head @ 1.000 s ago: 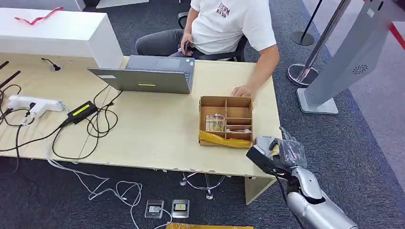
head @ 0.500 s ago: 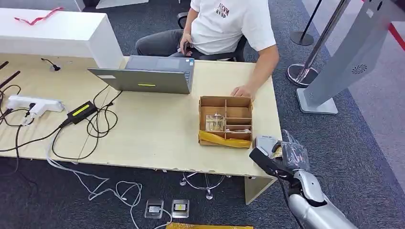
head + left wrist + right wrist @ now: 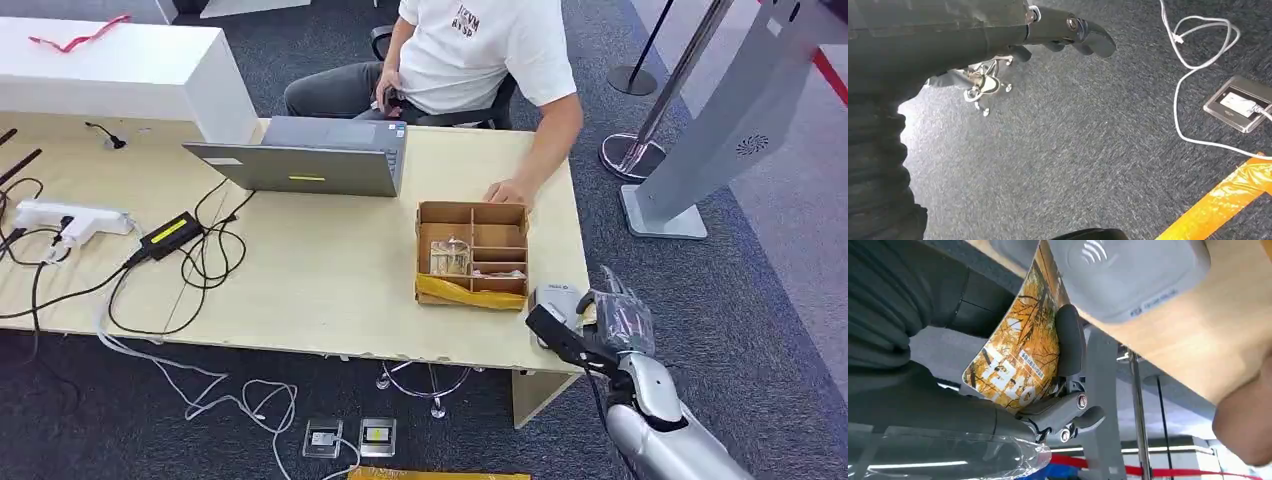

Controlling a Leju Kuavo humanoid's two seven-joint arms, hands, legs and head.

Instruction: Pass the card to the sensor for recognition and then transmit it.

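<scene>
Currently right hand (image 3: 998, 385) pinching the orange printed card (image 3: 1018, 355), long axis aimed at the grey rounded sensor pad (image 3: 1128, 270) just beyond on the wooden desk (image 3: 330, 270) corner; left hand (image 3: 1068, 32) hanging over carpet, holding nothing.

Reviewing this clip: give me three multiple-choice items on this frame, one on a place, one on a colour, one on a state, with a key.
1. Where does the sensor lie?
A. on the table's corner beside the cardboard box
B. on the laptop
C. on the floor

2. What is the main colour of the card's printed face?
A. blue
B. orange-yellow
C. plain white

3. What is the right hand doing?
A. hanging with nothing in it
B. resting in the box
C. holding the card

Key: 1 A, the head view shows it by the box; 2 B, an autumn-toned print in the right wrist view; 3 C, fingers clamp the card.
</scene>
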